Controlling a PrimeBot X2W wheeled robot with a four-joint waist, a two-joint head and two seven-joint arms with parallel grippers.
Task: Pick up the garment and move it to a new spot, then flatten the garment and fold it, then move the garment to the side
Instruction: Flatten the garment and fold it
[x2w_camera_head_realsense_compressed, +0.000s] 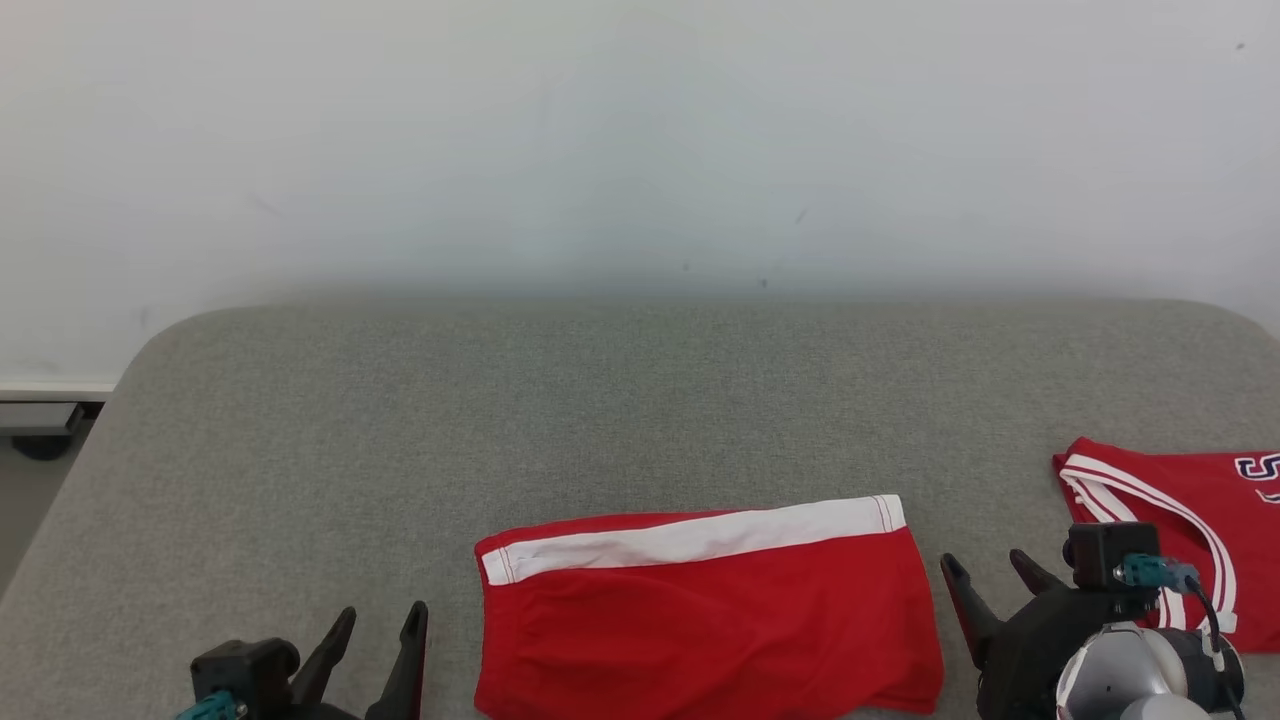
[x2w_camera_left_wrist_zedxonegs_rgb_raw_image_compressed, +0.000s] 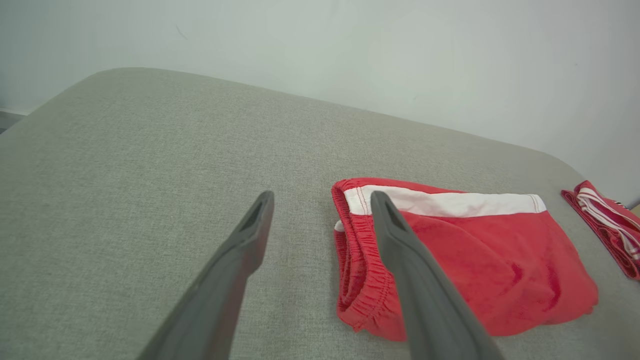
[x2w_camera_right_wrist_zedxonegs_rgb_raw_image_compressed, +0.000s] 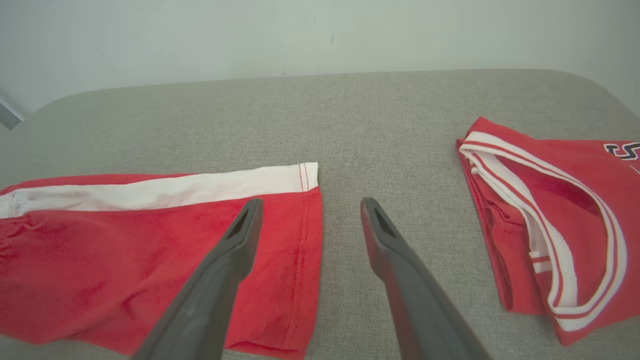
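- Both sets of jaws stand wide with nothing in them. My left gripper (x2w_camera_head_realsense_compressed: 384, 610) sits at the near left and my right gripper (x2w_camera_head_realsense_compressed: 983, 560) at the near right, each just beside one end of the shorts.
- The red shorts (x2w_camera_head_realsense_compressed: 700, 620) lie about centre on the grey table (x2w_camera_head_realsense_compressed: 400, 420), close to its near edge. Their white stripe (x2w_camera_head_realsense_compressed: 700, 535) runs along the far side, with the elastic waistband (x2w_camera_left_wrist_zedxonegs_rgb_raw_image_compressed: 357, 260) to the left and the hem (x2w_camera_right_wrist_zedxonegs_rgb_raw_image_compressed: 305, 250) to the right.
- They look doubled over lengthwise and fairly flat, so I judge the step in hand to be a last fold or the move aside. I cannot tell which.
- Either way, I'd bring both grippers down together, left on the waistband and right on the hem. I'd pinch every layer, or the lower cloth may trail and undo the fold.
- I'd keep the two grippers level and evenly spaced while lifting, so the middle doesn't sag.
- The red jersey (x2w_camera_head_realsense_compressed: 1190, 520) lies just right of my right gripper. I'd steer clear of snagging it.
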